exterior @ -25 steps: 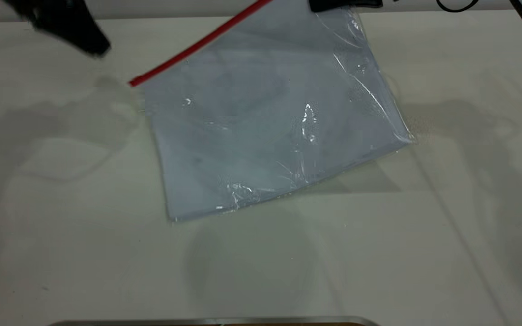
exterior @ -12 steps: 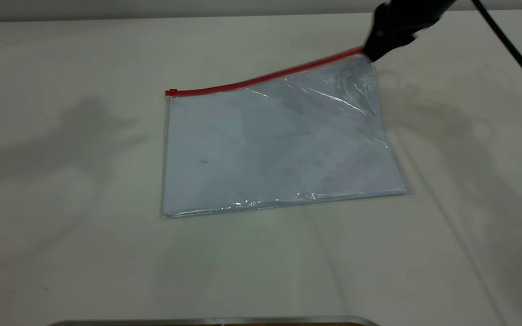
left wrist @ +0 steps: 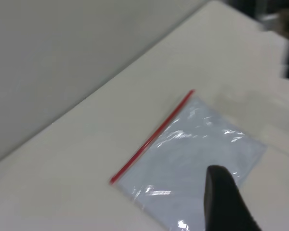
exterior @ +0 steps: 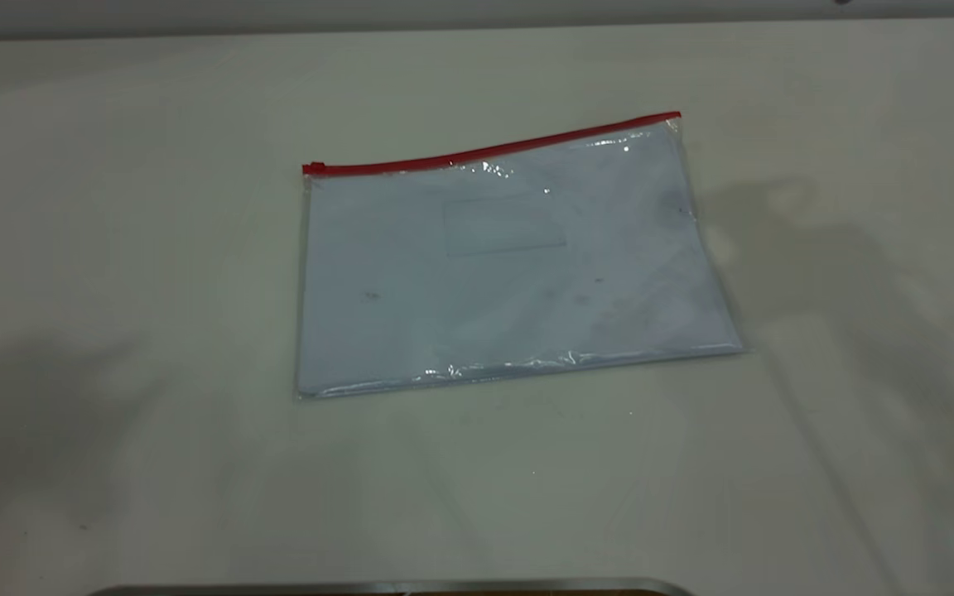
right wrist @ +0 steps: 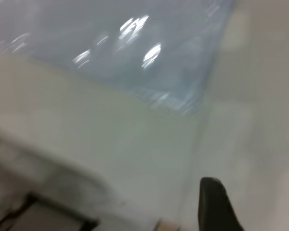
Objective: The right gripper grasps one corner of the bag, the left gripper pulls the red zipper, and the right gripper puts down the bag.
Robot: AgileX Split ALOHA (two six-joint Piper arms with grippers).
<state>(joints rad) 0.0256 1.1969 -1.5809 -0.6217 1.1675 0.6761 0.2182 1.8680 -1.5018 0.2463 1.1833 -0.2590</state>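
Observation:
The bag point(exterior: 510, 265), a clear pouch of white sheets with a faint label patch point(exterior: 503, 225), lies flat on the table. The red zipper point(exterior: 485, 153) runs along its far edge, with the slider tab point(exterior: 314, 169) at the left end. The corner of the bag point(exterior: 674, 117) at the right end is free. Neither gripper shows in the exterior view. In the left wrist view the left gripper point(left wrist: 257, 202) is open and empty, high above the bag point(left wrist: 192, 159). In the right wrist view the right gripper point(right wrist: 253, 207) is open and empty, off the bag point(right wrist: 125, 43), over bare table.
The pale table point(exterior: 113, 248) surrounds the bag on all sides. A metal rim point(exterior: 394, 588) runs along the near edge. The right wrist view shows the table's edge and a dark frame point(right wrist: 53, 211) beyond it.
The right gripper lowered the bag from tilted and lifted to flat, let go of the corner and left the exterior view. The left gripper also withdrew out of that view.

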